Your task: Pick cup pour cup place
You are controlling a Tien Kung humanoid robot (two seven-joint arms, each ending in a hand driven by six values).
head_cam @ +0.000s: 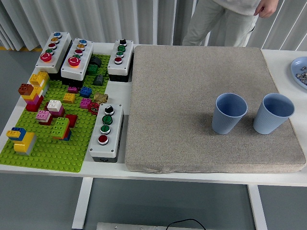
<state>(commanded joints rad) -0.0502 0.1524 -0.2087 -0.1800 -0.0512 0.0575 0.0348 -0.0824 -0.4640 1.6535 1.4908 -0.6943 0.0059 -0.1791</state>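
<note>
Two light blue cups stand upright side by side on the grey mat [182,100], toward its right front. The left cup [229,113] and the right cup [272,113] are a small gap apart. I cannot see into them well enough to tell what they hold. Neither of my hands is in view.
A green brick baseplate [53,143] with several coloured bricks fills the left side, with several button boxes [105,132] around it. A blue plate [300,71] with small bits sits at the right edge. A person [225,21] stands behind the table's far side, one hand [266,8] hanging.
</note>
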